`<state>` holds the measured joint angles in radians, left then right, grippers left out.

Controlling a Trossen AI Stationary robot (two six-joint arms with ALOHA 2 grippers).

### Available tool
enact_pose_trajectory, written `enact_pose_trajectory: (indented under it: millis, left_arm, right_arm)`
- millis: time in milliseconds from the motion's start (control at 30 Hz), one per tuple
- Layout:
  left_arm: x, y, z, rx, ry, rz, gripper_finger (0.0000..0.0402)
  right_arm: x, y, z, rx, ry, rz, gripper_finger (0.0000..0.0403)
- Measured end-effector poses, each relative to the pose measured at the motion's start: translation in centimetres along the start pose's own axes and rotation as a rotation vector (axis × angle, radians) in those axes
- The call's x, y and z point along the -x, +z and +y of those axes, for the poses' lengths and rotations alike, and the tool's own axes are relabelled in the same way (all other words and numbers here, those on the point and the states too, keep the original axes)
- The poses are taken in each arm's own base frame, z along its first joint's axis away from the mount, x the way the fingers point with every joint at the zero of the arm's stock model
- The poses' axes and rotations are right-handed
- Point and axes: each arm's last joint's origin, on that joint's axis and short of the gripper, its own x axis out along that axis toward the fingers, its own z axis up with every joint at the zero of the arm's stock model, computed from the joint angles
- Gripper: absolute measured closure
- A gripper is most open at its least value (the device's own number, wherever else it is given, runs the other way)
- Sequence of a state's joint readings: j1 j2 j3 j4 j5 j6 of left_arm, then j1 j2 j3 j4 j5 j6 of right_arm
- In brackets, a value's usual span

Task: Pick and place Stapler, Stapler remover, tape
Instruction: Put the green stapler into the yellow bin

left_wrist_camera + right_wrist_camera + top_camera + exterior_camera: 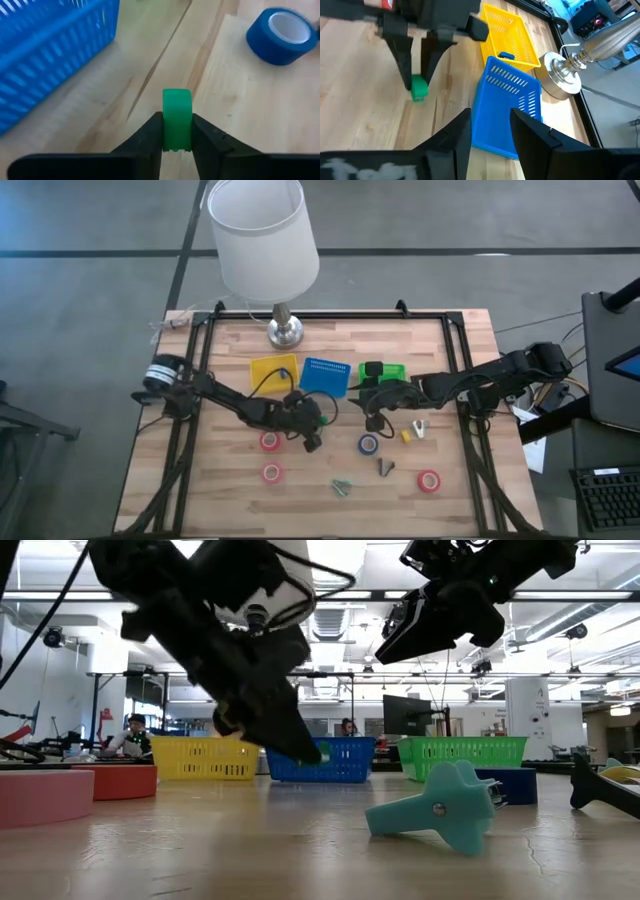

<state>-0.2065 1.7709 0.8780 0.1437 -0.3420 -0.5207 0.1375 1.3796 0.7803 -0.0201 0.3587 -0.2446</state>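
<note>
Left gripper (177, 142) clamps a small green piece (177, 120) between its fingers, just above the wooden table (460, 500), near the blue basket (325, 376). Blue tape (369, 445) lies apart to the right; three red rolls sit nearer. Right gripper (490, 125) hovers open, empty, over the blue basket. No legible writing.

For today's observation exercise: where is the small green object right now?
The small green object sits between the left gripper's fingers near the table's middle, just in front of the blue basket, with the blue tape roll to its right.
</note>
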Motion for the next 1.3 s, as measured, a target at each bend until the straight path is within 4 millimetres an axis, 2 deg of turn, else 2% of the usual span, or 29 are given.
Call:
enact_pose_trajectory:
  millis: [133,267,367,467,600,767,1000,1300]
  left_arm:
    - [2.3,1.2,0.4,-0.058,0.029,-0.004,0.0318]
    - [5.6,2.3,1.6,-0.111,0.202,-0.026,0.0327]
    - [8.2,2.8,2.8,-0.137,0.340,-0.034,0.0317]
    - [10.4,2.8,4.1,-0.128,0.439,-0.016,0.0304]
    - [11.9,2.3,6.3,-0.100,0.501,0.036,0.0305]
    - [11.8,1.4,8.9,-0.005,0.529,0.094,0.0313]
    - [9.8,-0.8,12.0,0.078,0.562,0.109,0.0313]
    - [8.9,-2.2,13.5,0.100,0.550,0.117,0.0307]
  right_arm:
    - [0.0,0.0,0.0,-0.001,0.000,0.000,0.0272]
    - [0.0,0.0,0.0,-0.001,0.000,0.000,0.0268]
    - [0.0,0.0,0.0,-0.001,0.000,0.000,0.0266]
    - [0.0,0.0,0.0,-0.001,0.000,-0.002,0.0269]
    - [0.0,0.0,0.0,-0.002,0.000,-0.002,0.0274]
    - [0.0,0.0,0.0,-0.002,0.000,-0.002,0.0273]
    - [0.0,0.0,0.0,-0.002,0.000,-0.003,0.0266]
    - [0.0,0.0,0.0,-0.002,0.000,-0.003,0.0275]
